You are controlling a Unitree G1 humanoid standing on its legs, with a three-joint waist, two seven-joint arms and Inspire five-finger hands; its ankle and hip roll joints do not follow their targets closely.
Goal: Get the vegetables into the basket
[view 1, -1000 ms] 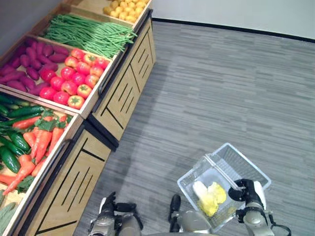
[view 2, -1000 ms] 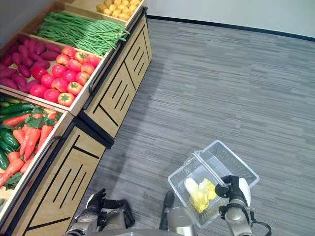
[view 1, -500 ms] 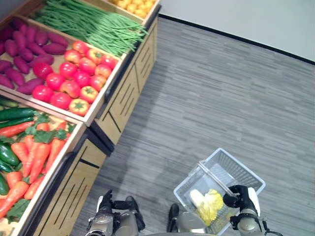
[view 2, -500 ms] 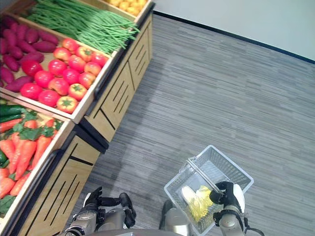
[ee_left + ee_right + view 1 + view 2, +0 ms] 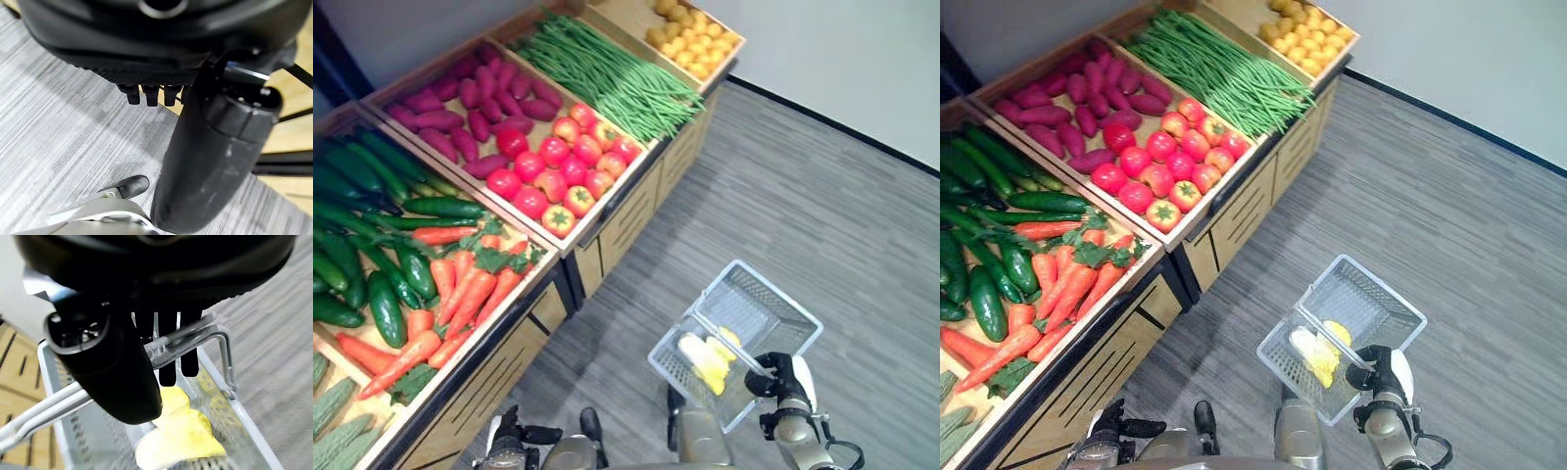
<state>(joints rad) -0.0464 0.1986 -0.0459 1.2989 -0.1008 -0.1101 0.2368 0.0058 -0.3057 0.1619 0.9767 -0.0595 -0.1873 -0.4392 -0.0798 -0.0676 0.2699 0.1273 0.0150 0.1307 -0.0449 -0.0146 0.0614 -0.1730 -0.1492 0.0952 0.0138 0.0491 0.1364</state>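
Observation:
A clear wire basket [image 5: 759, 297] hangs over the floor, right of the produce stand. My right hand [image 5: 786, 376] is shut on its handle [image 5: 187, 339], which runs between thumb and curled fingers. A pale yellow cabbage [image 5: 702, 356] lies inside the basket [image 5: 243, 430]. My left hand [image 5: 527, 438] is low beside the stand's front, open and holding nothing, its thumb [image 5: 215, 147] standing out in the left wrist view. On the stand lie carrots [image 5: 462, 292], cucumbers [image 5: 374, 235], tomatoes [image 5: 563, 171], purple sweet potatoes [image 5: 470, 108] and green beans [image 5: 617, 78].
The wooden stand [image 5: 626, 211] runs along the left with slatted front panels. A far crate holds small yellow produce [image 5: 695, 39]. Bumpy green gourds [image 5: 333, 431] lie at the near left corner. Grey plank floor [image 5: 842, 215] spreads to the right, up to a white wall.
The camera has swung toward the stand, bringing the cucumbers and carrots into fuller view. The basket with the cabbage stays in my right hand. The left hand remains low.

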